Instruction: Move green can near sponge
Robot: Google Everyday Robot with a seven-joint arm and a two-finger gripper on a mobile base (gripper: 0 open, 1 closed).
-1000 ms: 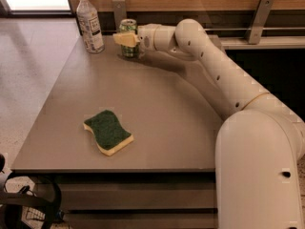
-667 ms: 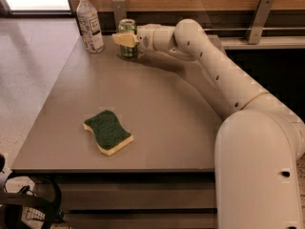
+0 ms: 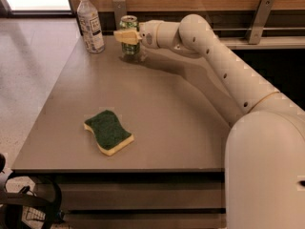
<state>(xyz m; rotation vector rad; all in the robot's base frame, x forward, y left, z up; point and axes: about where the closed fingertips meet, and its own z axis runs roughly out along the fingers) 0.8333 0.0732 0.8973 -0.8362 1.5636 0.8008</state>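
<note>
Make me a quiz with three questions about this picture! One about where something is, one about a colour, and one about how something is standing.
1. Where is the gripper?
A. Down on the floor.
B. At the can, at the far end of the table.
C. Up by the ceiling.

2. What colour is the top of the sponge?
A. Dark green.
B. Red.
C. Blue.

3. How is the bottle?
A. Lying on its side.
B. Upside down.
C. Standing up, cap on.

Answers:
1 B, the gripper lies against the can's side.
2 A, the sponge shows a green top over a yellow base.
3 C, the bottle stands beside the can with its white cap on top.
</note>
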